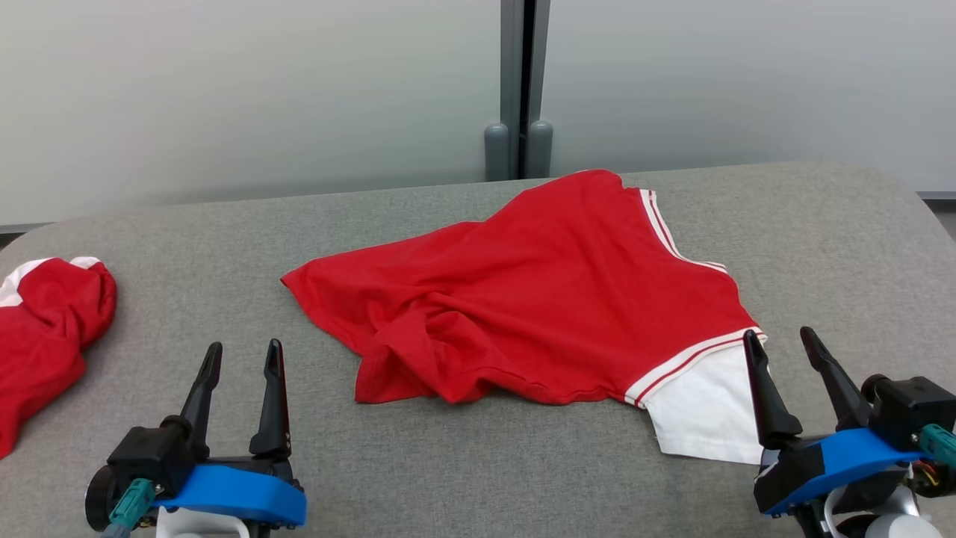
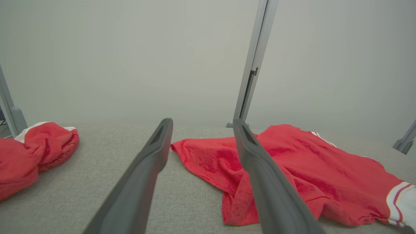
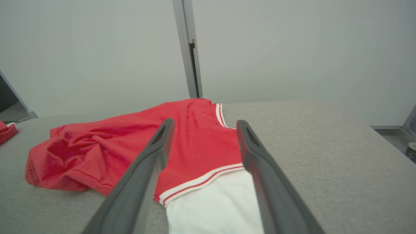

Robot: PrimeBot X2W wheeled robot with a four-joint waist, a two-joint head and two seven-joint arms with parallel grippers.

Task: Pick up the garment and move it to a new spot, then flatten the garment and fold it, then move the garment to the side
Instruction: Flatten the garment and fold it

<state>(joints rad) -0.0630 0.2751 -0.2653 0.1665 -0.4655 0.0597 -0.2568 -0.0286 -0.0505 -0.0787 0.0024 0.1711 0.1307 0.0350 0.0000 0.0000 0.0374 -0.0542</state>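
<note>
garment [image 1: 538,299] centre, heap [image 1: 45,336] left, bare surface [image 1: 836,239] right

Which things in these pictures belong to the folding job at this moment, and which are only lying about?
Job in hand: red garment with white sleeve, crumpled in the middle of the grey table; left gripper, open; right gripper, open, by the white sleeve.
Lying about: second red garment, bunched at the table's left end; grey post behind the table.

No legible text, label, brand mark, number or sign in any view. Plain red fabric with white stripes and a white panel on the garment [image 1: 538,299]. Plain grey weave, unmarked, on the counter [image 1: 448,463].
</note>
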